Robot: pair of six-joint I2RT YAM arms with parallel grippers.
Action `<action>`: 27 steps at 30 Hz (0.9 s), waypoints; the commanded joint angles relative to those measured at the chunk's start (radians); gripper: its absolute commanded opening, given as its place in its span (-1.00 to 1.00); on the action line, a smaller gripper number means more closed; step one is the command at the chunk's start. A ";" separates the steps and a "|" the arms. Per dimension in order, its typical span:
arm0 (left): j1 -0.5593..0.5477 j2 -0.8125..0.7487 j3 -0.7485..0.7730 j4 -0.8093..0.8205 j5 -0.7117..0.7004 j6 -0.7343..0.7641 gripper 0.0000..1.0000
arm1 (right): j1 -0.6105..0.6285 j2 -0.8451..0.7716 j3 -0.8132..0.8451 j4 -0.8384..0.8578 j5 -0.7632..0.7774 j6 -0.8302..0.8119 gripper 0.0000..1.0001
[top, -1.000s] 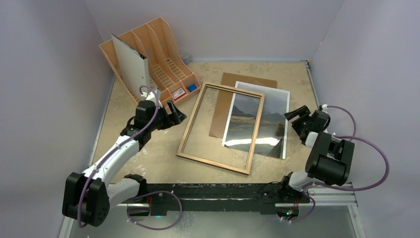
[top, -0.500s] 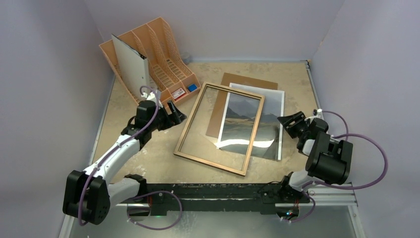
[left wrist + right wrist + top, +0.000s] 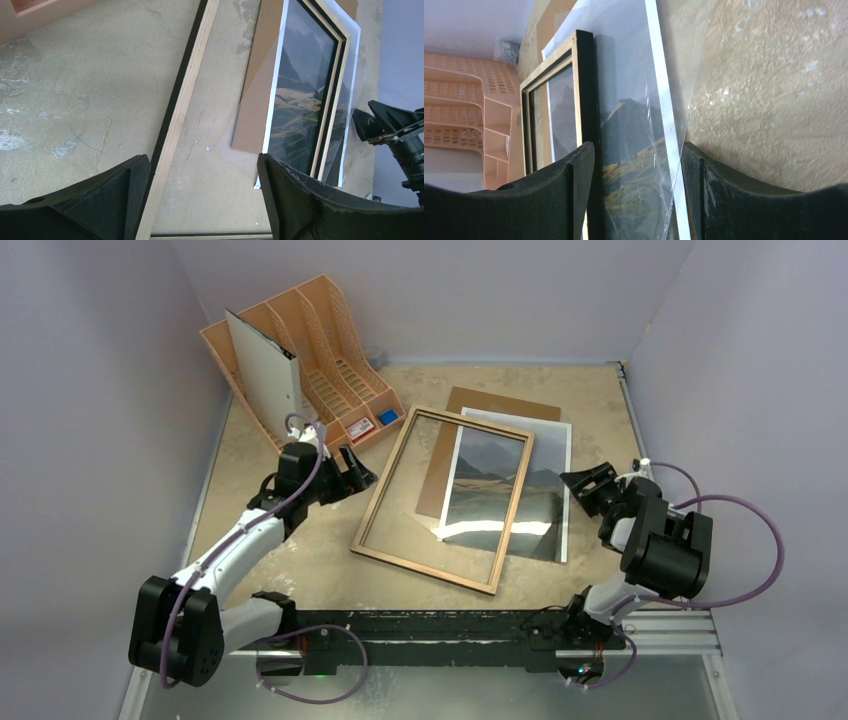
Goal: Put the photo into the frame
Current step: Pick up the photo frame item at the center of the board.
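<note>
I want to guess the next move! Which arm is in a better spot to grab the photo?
Right. The right end effector, open, sits beside the uncovered edge of the photo. The left end effector is across the frame, by its other rail, away from the photo.

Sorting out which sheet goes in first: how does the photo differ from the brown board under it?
The photo is a glossy mountain print with a white border; the brown board is plain, with no picture. The photo lies on top; the brown board lies beneath it, showing only past the photo's far and left edges. Both lie flat, partly under the frame.
</note>
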State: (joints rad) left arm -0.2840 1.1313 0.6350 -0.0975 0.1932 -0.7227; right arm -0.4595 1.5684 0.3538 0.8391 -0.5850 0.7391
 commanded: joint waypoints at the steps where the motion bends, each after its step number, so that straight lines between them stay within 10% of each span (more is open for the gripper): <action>1: -0.006 0.008 0.011 0.017 -0.001 -0.009 0.66 | -0.004 0.037 0.047 0.127 0.012 0.015 0.34; 13: -0.006 0.043 0.005 0.030 0.000 -0.010 0.65 | -0.004 0.149 0.045 0.403 -0.106 0.101 -0.10; 27: -0.006 0.096 -0.086 0.183 -0.037 -0.056 0.65 | 0.022 0.177 -0.009 0.470 -0.177 0.135 -0.02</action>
State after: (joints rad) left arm -0.2840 1.2118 0.5694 -0.0151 0.1764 -0.7628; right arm -0.4572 1.7351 0.3527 1.2427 -0.7036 0.8604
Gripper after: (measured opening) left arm 0.829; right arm 0.484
